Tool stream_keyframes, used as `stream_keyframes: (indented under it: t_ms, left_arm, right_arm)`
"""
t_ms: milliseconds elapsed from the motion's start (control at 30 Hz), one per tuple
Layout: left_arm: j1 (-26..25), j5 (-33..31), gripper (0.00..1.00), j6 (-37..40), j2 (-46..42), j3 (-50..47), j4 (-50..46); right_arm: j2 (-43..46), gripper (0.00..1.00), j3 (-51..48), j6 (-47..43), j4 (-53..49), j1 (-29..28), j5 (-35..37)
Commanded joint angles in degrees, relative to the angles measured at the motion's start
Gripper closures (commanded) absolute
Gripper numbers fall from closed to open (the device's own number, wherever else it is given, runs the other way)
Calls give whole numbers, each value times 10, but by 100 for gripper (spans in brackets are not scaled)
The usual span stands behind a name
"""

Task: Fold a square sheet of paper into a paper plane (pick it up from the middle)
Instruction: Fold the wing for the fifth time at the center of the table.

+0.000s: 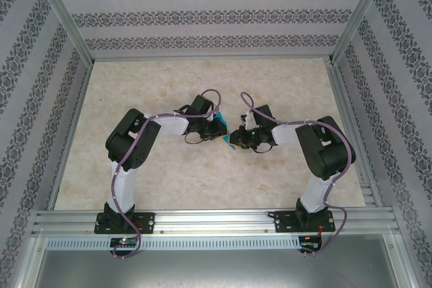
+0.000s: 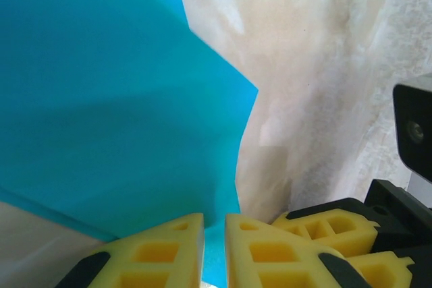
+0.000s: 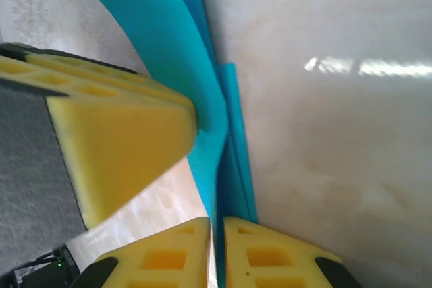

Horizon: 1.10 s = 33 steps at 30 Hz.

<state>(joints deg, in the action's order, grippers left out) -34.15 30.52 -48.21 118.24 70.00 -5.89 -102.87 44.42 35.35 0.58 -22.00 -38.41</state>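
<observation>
a pale marble-patterned table (image 1: 169, 79) lies inside patterned walls. two black-and-white robot arms reach in from its near edge, the left arm (image 1: 128, 141) and the right arm (image 1: 325, 145) meeting nose to nose near the middle. between them is a thin turquoise-blue sheet of paper (image 2: 101, 99), already folded into layers. whether it rests on the table or hangs just above it cannot be told. the left gripper (image 2: 214, 224) has its yellow foam fingers pressed together on the sheet's lower edge. the right gripper (image 3: 217, 224) stands just beside it, its fingers also drawn to a thin slit with the folded edge running down into it. the likely trouble comes from two pinches so close on one flimsy sheet: any pull apart or twist between the arms could tear or wrinkle it. the layers fan apart slightly near the right gripper, so a slack grip there could let the fold spring open. the crowded fingers could also knock together.
</observation>
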Motion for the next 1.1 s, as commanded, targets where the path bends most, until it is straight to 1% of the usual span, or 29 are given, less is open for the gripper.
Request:
stream_keyframes:
  t_ms: [0, 233, 300, 367, 433, 500, 600, 667, 733, 833, 967, 1067]
  left_arm:
    - [-4, -41, 82, 11, 26, 5, -51]
    - [-4, -56, 82, 12, 35, 19, -81]
    - [-4, -61, 82, 12, 37, 23, -91]
    - [-4, -65, 83, 12, 40, 27, -101]
    - [-4, -67, 82, 11, 42, 31, -108]
    - [-4, -67, 82, 11, 44, 35, -115]
    - [-4, -67, 83, 9, 49, 42, -120]
    - [-4, -66, 83, 8, 51, 45, -123]
    - [-4, -66, 82, 8, 53, 47, -126]
    - [-4, -67, 83, 9, 53, 48, -131]
    - [-4, -69, 83, 9, 53, 48, -135]
    - [-4, -69, 83, 6, 53, 45, -134]
  right_arm:
    - [14, 86, -20, -22, -55, 1, 24]
    - [-6, 93, -18, -26, -64, 2, 37]
    - [-7, 93, -14, -26, -68, 3, 44]
    - [8, 91, -12, -30, -71, 2, 48]
    - [45, 86, -17, -32, -62, 0, 51]
    - [84, 83, -19, -39, -72, -2, 71]
    - [129, 82, -14, -58, -95, -13, 102]
    - [138, 83, -6, -69, -106, -26, 107]
    - [131, 85, 8, -75, -114, -43, 108]
    - [96, 89, 30, -78, -122, -65, 106]
    - [56, 92, 52, -74, -129, -74, 114]
    - [39, 92, 70, -74, -152, -74, 129]
